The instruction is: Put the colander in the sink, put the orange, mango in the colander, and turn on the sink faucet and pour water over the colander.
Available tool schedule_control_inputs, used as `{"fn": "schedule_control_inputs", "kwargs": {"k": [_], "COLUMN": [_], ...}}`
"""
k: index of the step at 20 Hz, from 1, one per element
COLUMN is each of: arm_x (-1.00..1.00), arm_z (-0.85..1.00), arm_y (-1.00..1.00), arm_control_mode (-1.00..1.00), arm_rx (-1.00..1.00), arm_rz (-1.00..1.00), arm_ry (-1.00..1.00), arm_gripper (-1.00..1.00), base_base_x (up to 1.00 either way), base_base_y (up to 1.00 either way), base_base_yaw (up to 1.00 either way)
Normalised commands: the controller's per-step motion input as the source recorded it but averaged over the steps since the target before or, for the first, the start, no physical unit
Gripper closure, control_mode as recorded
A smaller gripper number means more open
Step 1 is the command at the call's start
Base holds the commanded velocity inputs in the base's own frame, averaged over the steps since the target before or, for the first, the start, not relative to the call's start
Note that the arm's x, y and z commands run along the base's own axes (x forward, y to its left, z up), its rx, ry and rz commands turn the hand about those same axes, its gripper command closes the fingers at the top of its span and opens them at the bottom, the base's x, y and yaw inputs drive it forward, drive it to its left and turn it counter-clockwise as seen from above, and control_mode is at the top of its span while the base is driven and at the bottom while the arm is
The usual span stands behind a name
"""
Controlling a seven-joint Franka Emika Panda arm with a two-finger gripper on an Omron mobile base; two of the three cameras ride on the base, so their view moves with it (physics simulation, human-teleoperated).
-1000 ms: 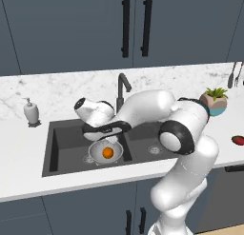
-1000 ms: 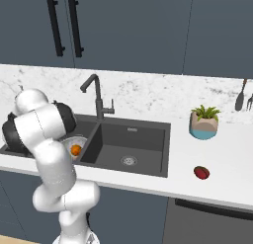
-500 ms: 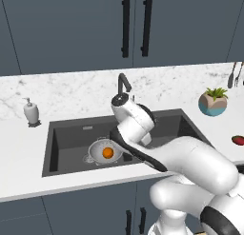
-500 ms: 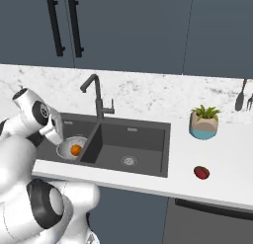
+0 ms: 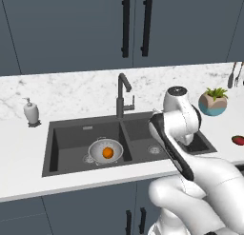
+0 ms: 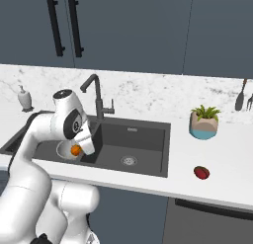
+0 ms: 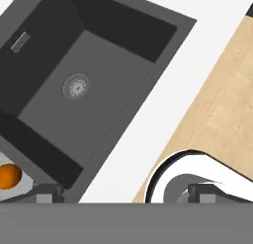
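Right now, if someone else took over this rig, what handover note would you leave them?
Gripper: open and empty, its fingertips over the sink's front edge.
Colander sits in the left basin of the sink, with the orange inside it.
Mango lies on the counter to the right of the sink, in front of the potted plant.
Sink faucet stands behind the divider; no water seen running.
Done: colander placed, orange in.
Left: fetch the mango into the colander, then turn on the faucet over it.
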Motion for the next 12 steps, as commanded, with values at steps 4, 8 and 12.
{"fn": "schedule_control_inputs", "kwargs": {"k": [4,8,12], "arm_x": [0.07,0.04,0.00], "arm_z": [0.26,0.19,0.00], "arm_y": [-0.82,-0.70,-0.76], "arm_control_mode": [-1.00,-1.00,-1.00], "arm_rx": [-0.08,-0.16,-0.20], "arm_rz": [0.00,0.00,0.01], "arm_ry": [0.31,0.27,0.16], "arm_gripper": [-1.00,-1.00,-1.00], "base_base_x": [0.00,0.00,0.00], "base_base_y": [0.00,0.00,0.00], "base_base_yaw": [0.00,0.00,0.00]}}
